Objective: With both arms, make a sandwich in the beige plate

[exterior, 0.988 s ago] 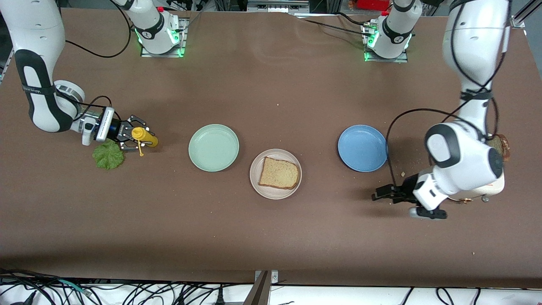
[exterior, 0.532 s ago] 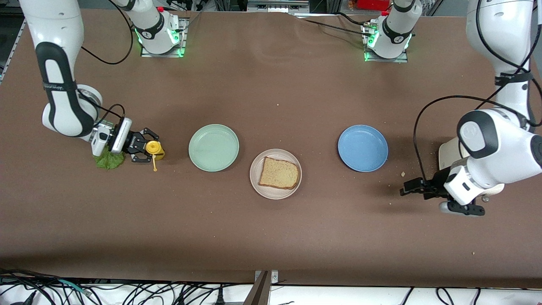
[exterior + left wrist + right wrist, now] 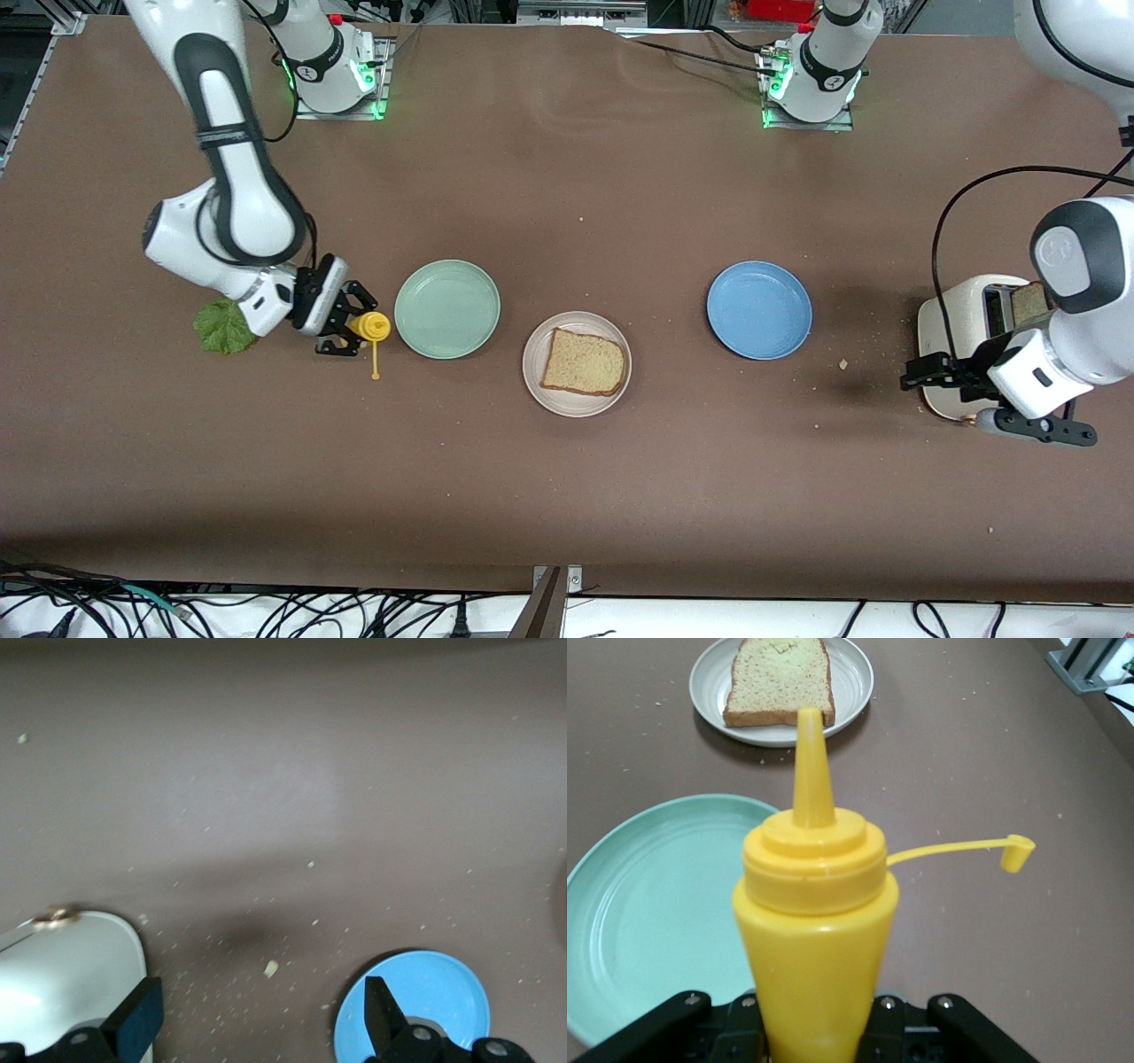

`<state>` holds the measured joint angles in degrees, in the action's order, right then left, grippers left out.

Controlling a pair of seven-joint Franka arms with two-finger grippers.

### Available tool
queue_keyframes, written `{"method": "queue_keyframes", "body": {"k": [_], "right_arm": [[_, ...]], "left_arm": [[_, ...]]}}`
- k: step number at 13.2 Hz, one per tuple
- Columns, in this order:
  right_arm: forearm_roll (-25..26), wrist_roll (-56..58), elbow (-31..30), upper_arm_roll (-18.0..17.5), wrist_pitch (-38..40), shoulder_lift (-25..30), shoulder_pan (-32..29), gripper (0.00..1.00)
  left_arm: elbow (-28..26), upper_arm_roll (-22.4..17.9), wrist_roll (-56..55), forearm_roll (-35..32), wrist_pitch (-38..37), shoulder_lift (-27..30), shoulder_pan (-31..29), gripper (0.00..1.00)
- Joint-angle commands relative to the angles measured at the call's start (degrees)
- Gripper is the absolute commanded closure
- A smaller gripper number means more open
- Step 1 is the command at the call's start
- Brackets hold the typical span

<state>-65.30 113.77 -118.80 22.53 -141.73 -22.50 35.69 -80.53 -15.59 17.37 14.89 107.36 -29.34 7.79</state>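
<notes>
The beige plate [image 3: 534,382] sits mid-table with one bread slice [image 3: 585,361] on it; both also show in the right wrist view, plate [image 3: 855,678] and slice [image 3: 780,678]. A second bread slice [image 3: 1028,304] stands in the white toaster [image 3: 961,328]. The green lettuce leaf [image 3: 221,328] lies on the table at the right arm's end. My right gripper [image 3: 354,328] [image 3: 815,1032] is shut on a yellow mustard bottle [image 3: 369,326] [image 3: 815,930], its cap open on a tether. My left gripper [image 3: 917,372] [image 3: 257,1023] is open and empty beside the toaster [image 3: 71,983].
A mint green plate [image 3: 447,308] [image 3: 647,912] lies right by the mustard bottle. A blue plate [image 3: 759,309] [image 3: 443,988] lies between the beige plate and the toaster. Crumbs are scattered near the toaster.
My right arm has carried the mustard bottle from beside the lettuce to the mint plate's edge. My left arm has drawn back toward its end of the table, uncovering the toaster.
</notes>
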Motion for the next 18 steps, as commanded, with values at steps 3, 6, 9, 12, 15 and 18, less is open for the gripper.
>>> {"method": "queue_keyframes", "body": {"k": [3,6,9,12,15,18], "right_arm": [[24.28,-29.76,3.91,0.58,-8.65,-0.43,10.44,1.00],[43.28,-50.34,8.57,0.41,-7.77,-2.89,13.61,1.00],[53.76,-65.46,16.54,0.67,-0.34,-7.62,16.77,1.00],[65.37,-78.14,32.87,0.15,15.72,-15.52,17.48,1.00],[69.32,-83.16,42.93,0.58,25.26,-23.09,20.11,1.00],[76.19,-88.54,43.47,0.49,27.55,-25.13,22.75,1.00]], "left_arm": [[0.99,-1.55,-1.73,-8.21,-3.39,0.86,-0.41,0.00],[1.69,-2.34,-1.99,-8.04,-3.56,1.30,-0.94,0.00],[1.61,-3.22,-1.99,-7.77,-3.83,1.83,-1.38,0.00],[1.61,-3.22,-1.99,-7.77,-4.53,2.09,-1.73,0.00],[1.61,-3.13,-1.21,-7.77,-4.97,2.53,-2.17,0.00],[1.87,-2.78,-1.20,-8.04,-4.88,2.62,-1.64,0.00]]}}
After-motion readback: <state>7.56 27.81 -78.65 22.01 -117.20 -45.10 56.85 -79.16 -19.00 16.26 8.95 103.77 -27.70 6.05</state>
